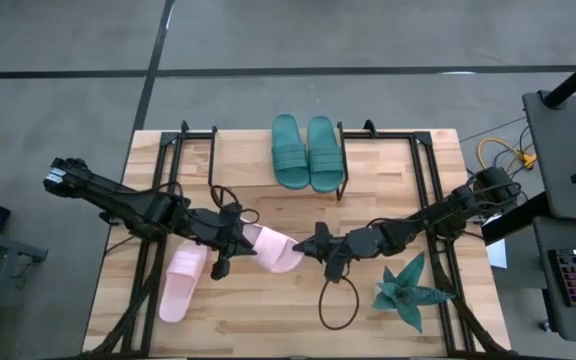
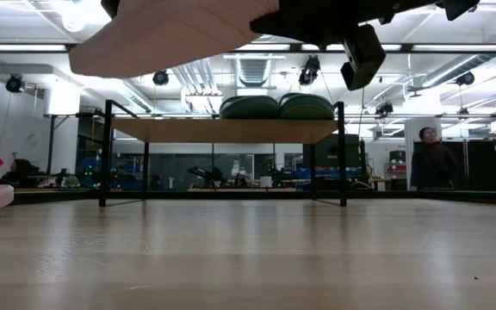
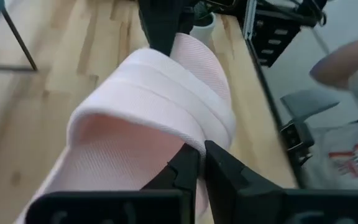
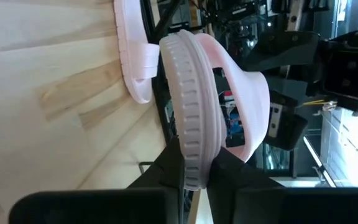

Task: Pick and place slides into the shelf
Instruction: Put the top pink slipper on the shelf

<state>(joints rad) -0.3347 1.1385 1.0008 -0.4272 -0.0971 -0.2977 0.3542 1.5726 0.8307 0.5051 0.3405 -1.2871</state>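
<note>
Both grippers hold one pink slide [image 1: 273, 249] in the air above the worktop [image 1: 268, 310]: left gripper [image 1: 236, 243] and right gripper [image 1: 313, 246] have jaws closed on opposite ends, probably a handover toward the shelf [image 1: 218, 160], where the green pair [image 1: 306, 152] lies.

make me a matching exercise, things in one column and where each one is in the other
Things:
1. green slides
2. held pink slide
3. other pink slide
4. plant

Places:
A. lying on the table under the left arm
B. on the table by the right arm
C. side by side on the shelf
D. lifted off the table, gripped by the left gripper and right gripper

Pairs: 1-C, 2-D, 3-A, 4-B
</note>
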